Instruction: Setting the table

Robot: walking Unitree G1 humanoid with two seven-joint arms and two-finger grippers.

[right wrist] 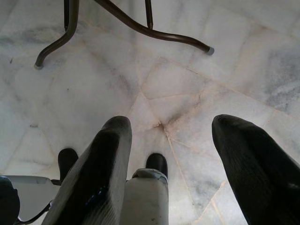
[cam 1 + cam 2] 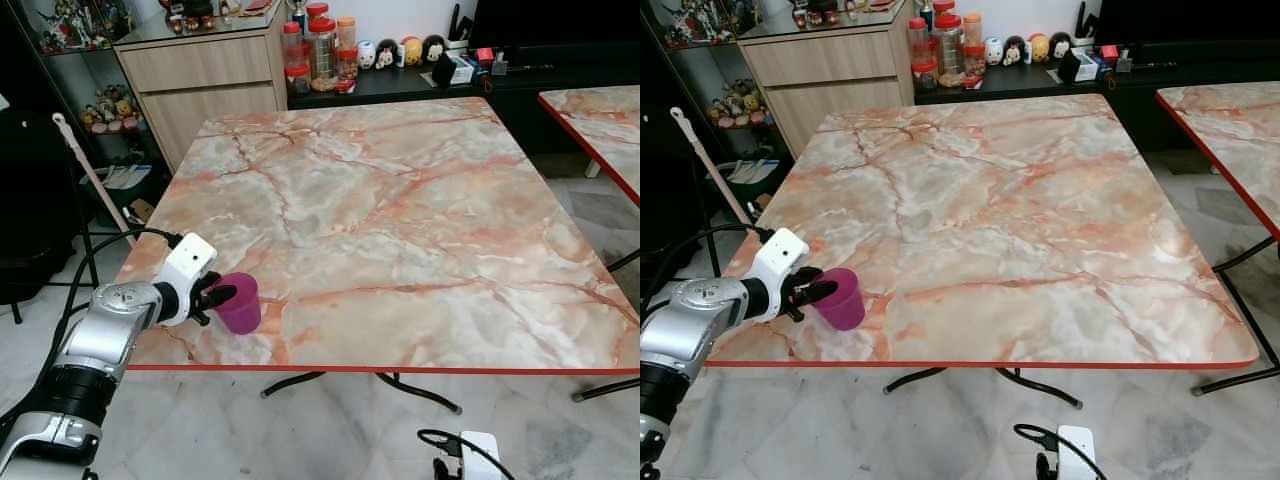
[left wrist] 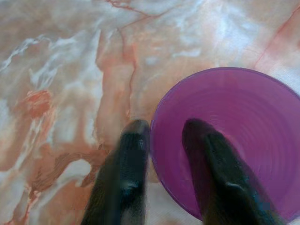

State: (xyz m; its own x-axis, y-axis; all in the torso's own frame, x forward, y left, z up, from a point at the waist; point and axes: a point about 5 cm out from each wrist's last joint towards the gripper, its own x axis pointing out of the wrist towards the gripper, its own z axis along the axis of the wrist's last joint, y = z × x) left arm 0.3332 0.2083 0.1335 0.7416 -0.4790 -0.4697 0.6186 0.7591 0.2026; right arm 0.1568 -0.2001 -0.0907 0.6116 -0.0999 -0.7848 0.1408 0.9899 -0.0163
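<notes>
Left jaws pinching purple cup [image 2: 241, 303] rim on marble table [image 2: 400, 220] — jars [image 2: 318, 52] far behind — right jaws wide.

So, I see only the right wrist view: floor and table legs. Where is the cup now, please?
Observer: The purple cup stands upright on the marble table, near its front left corner.
Operator: Is the left gripper holding it?
Observer: The left gripper pinches the cup's rim, one finger inside and one outside.
Operator: And my right gripper?
Observer: The right gripper hangs open over the floor, below the table's front edge.
</notes>
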